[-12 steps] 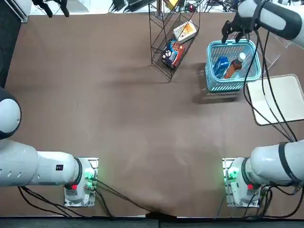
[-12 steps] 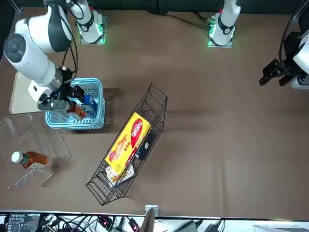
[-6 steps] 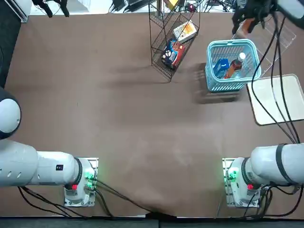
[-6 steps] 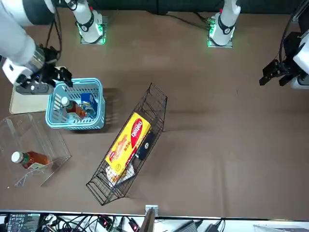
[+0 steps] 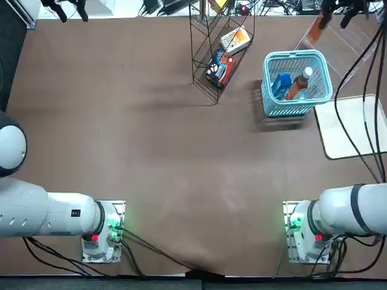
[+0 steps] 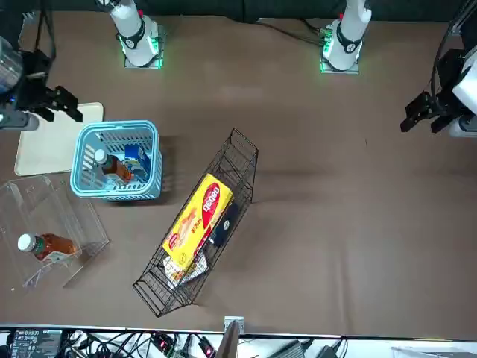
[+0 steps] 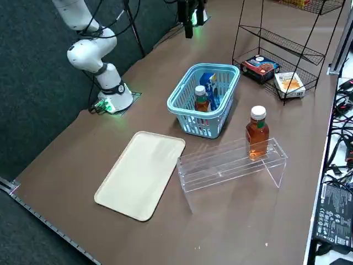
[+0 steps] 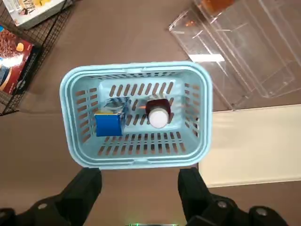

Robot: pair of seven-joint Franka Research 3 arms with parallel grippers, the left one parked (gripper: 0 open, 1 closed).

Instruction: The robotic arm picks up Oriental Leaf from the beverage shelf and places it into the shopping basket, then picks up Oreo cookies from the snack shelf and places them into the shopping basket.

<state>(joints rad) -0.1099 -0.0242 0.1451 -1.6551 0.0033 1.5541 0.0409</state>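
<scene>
— How is the right gripper (image 8: 140, 173) seen?
— Its fingers (image 8: 89, 188) are spread wide, and nothing is held or touched by them. It is held in the air, apart from the shopping basket (image 8: 136, 160).

— And where is Oriental Leaf (image 8: 158, 115) to be found?
— Inside the basket, beyond the fingertips as seen from the wrist. The bottle is set with its white cap up, and is not touched by either finger.

— Are the Oreo cookies (image 8: 112, 120) also held by the basket?
— Yes, the blue pack is placed inside it, just beside the bottle, on the robot's left of it. It too lies beyond the open fingers and is left untouched.

— What is set around the basket on the worktop (image 5: 163, 157)?
— On the far right of the basket, as the robot faces, the beverage shelf (image 7: 220, 168) is placed. A second bottle of tea (image 7: 257, 135) is stood upright on it. To the basket's right, and nearer the robot's bases, a cream tray (image 7: 140, 174) is laid flat.

— And to the basket's left?
— Farther from the bases, a black wire rack (image 6: 160, 291) is stood. A yellow pack (image 6: 197, 222), a dark blue-and-red pack (image 5: 221, 67) and a white-and-orange box (image 5: 236, 40) are carried by it.
</scene>
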